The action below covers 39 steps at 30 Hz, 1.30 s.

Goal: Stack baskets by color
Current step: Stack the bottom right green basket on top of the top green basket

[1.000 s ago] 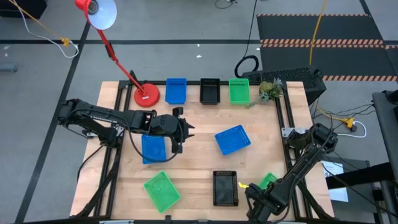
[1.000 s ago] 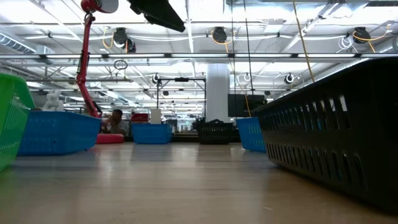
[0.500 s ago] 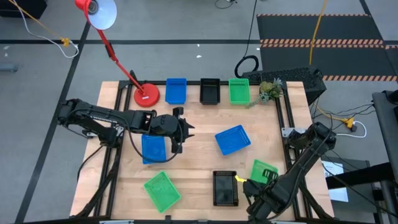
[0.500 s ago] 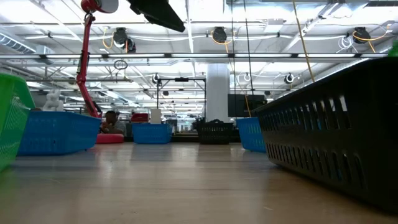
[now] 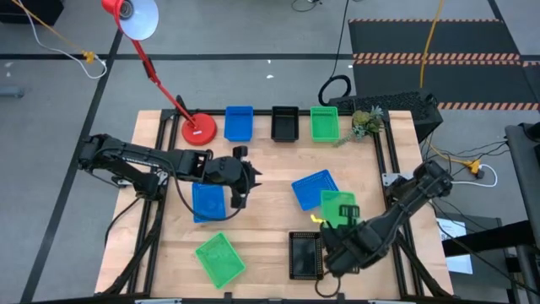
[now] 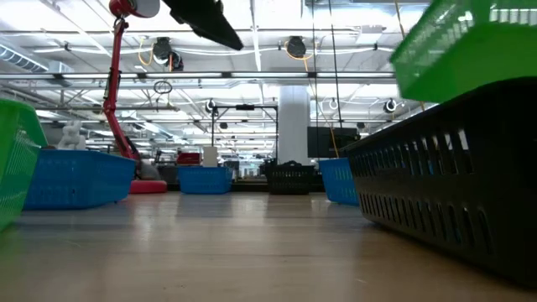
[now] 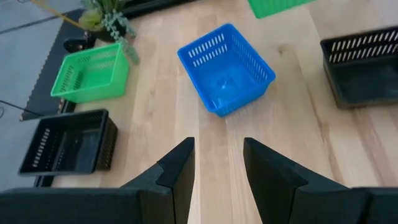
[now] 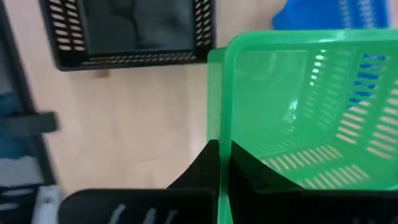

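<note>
Item: baskets, small, shallow, perforated plastic; eight visible in the high view.

Row along the upper edge of the desk (image 5: 270,169): blue basket (image 5: 239,123), black basket (image 5: 285,124), green basket (image 5: 324,123), each set apart from its neighbour. The red lamp base (image 5: 199,129) stands just left of the blue one.

Loose stock: a tilted blue basket (image 5: 312,187) at centre right; a second blue one (image 5: 207,203) at centre left, partly under the left arm; a green one (image 5: 220,257) at lower left; a black one (image 5: 305,255) at lower centre.

In hand: a green basket (image 5: 339,209), carried above the desk at lower right of centre, overlapping the near corner of the tilted blue basket. The right claw (image 8: 219,163) is clenched on its rim wall, one finger inside and one outside. In the low view it hangs tilted at upper right, clear of the black basket below.

Left claw (image 7: 217,163): released, fingers parted and empty, hovering at centre left of the high view, facing the tilted blue basket.

Handling, by judgement: light, thin-walled, somewhat flexible, smooth enough to slip. A pinch over the middle of a wall suits it; a one-sided grip lets it tip, so nesting into the upper-row green basket calls for levelling first.
</note>
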Each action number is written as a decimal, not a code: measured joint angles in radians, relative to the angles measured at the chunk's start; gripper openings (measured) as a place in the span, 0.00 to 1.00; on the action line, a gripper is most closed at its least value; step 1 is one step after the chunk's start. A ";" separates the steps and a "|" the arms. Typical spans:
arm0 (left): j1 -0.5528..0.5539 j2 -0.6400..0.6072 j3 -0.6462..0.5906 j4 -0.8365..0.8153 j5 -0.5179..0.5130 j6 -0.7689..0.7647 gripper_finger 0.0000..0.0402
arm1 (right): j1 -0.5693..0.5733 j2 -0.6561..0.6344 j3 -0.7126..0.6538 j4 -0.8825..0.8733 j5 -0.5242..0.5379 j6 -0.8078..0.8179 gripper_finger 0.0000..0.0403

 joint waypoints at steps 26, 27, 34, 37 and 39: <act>0.098 0.000 0.000 -0.174 -0.081 -0.077 0.35 | -0.627 -0.198 -0.001 0.060 0.361 -0.858 0.01; 0.103 0.000 0.000 -0.174 -0.081 -0.076 0.35 | -0.656 -0.198 -0.001 0.078 0.360 -0.882 0.01; 0.123 0.000 0.000 -0.173 -0.081 -0.074 0.35 | -0.818 -0.199 -0.002 0.189 0.354 -1.078 0.01; 0.124 0.000 0.000 -0.172 -0.081 -0.071 0.35 | -0.875 -0.196 -0.002 0.235 0.350 -1.119 0.01; 0.124 0.000 0.000 -0.166 -0.081 -0.058 0.35 | -0.909 -0.197 -0.002 0.238 0.337 -1.134 0.01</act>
